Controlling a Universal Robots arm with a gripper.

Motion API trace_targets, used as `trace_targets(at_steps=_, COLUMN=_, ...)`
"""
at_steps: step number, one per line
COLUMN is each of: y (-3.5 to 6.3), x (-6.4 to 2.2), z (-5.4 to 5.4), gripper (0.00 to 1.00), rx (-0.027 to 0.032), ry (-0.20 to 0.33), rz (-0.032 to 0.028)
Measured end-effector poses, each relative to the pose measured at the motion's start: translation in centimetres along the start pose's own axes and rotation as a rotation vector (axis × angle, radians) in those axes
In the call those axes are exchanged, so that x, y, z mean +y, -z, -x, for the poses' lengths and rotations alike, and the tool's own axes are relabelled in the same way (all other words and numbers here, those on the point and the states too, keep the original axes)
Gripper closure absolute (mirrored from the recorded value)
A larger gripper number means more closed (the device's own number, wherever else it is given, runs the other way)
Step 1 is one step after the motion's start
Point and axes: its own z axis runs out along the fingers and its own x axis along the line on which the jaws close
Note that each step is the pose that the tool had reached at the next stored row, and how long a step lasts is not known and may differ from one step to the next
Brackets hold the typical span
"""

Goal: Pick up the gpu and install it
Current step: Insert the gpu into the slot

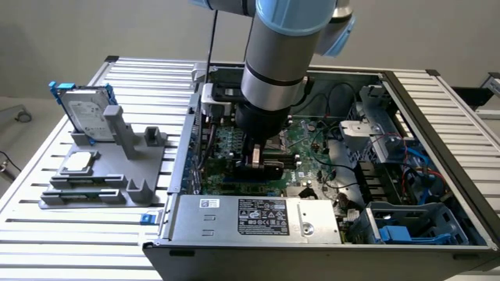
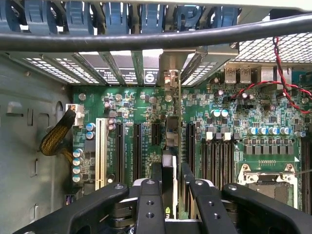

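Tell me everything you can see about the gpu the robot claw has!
The gpu shows edge-on in the wrist view, so it looks like a thin, dark strip. Its silvery metal end bracket stands at the far end, against the case's slotted back wall. The card stands upright on its edge, lined up with the long black slots on the green motherboard. The claw grips it, one finger on each flat side. Whether it is pushed into a slot cannot be told.

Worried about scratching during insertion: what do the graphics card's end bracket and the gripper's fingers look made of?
Graphics card end bracket: thin bare metal, dull silver-grey, bent sheet edges. Gripper fingers: matte black, with screw holes; hard plastic or coated metal, the look leaves it open.
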Motion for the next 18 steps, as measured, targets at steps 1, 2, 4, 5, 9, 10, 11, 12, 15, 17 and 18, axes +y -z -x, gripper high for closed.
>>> trace_targets(at_steps=1, y=-0.01, x=0.00, z=-0.01, gripper=0.74, rx=-0.0009, ry=0.000, rz=0.0001)
trace_targets(at_steps=2, y=-0.01, x=0.00, z=-0.01, gripper=0.74, rx=-0.0018, ry=0.000, rz=0.0002)
trace_targets(at_steps=4, y=-0.08, x=-0.04, z=-0.01, gripper=0.74, rx=-0.0056, ry=0.001, rz=-0.0009)
trace_targets(at_steps=5, y=-0.09, x=-0.02, z=-0.02, gripper=0.74, rx=-0.0057, ry=0.001, rz=0.0001)
trace_targets(at_steps=9, y=-0.06, x=0.00, z=-0.04, gripper=0.74, rx=-0.0065, ry=0.001, rz=0.0019)
trace_targets(at_steps=10, y=-0.06, x=0.00, z=-0.04, gripper=0.74, rx=-0.0064, ry=0.001, rz=0.0023)
trace_targets(at_steps=11, y=-0.07, x=0.00, z=-0.04, gripper=0.74, rx=-0.0065, ry=0.001, rz=0.0030)
trace_targets(at_steps=12, y=-0.07, x=0.02, z=-0.04, gripper=0.74, rx=-0.0064, ry=0.001, rz=0.0036)
trace_targets(at_steps=15, y=-0.09, x=0.05, z=-0.04, gripper=0.74, rx=-0.0066, ry=0.001, rz=0.0059)
trace_targets(at_steps=17, y=-0.10, x=0.06, z=-0.04, gripper=0.74, rx=-0.0065, ry=0.000, rz=0.0070)
trace_targets(at_steps=18, y=-0.10, x=0.06, z=-0.04, gripper=0.74, rx=-0.0065, ry=0.000, rz=0.0076)
